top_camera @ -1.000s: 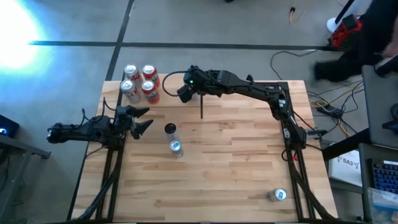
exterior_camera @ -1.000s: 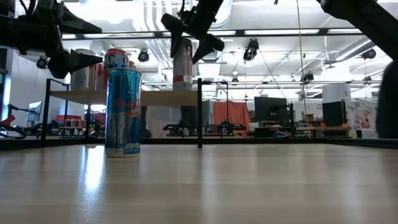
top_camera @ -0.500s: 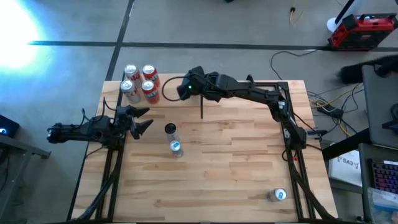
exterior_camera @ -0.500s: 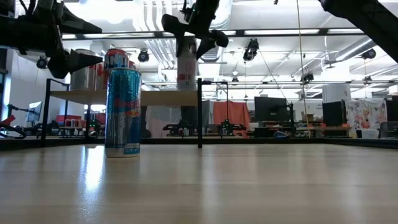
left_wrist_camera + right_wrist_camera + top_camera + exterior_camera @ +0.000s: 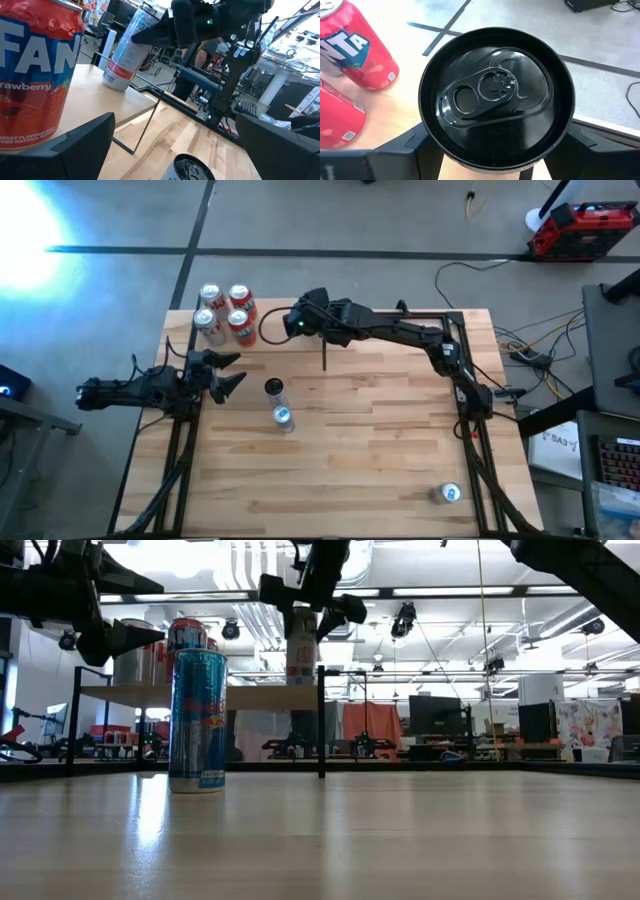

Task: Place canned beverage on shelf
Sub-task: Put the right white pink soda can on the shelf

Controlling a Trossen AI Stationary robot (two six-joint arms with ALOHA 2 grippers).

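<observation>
Overhead, four cans [image 5: 225, 312] stand on the shelf [image 5: 270, 330]; the right end effector [image 5: 290, 323] grips a fifth can [image 5: 301, 645] there, upright. Three more cans sit on the worktop [image 5: 380, 450]. Left end effector [image 5: 228, 371] gapes empty beside the shelf. Left wrist: "FAN", "Strawberry" on a red can [image 5: 35, 80].

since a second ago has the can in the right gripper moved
Yes. In the low view the slim can held by the right gripper was upright, its base on the shelf by the black post; now it stands slightly further right.
</observation>
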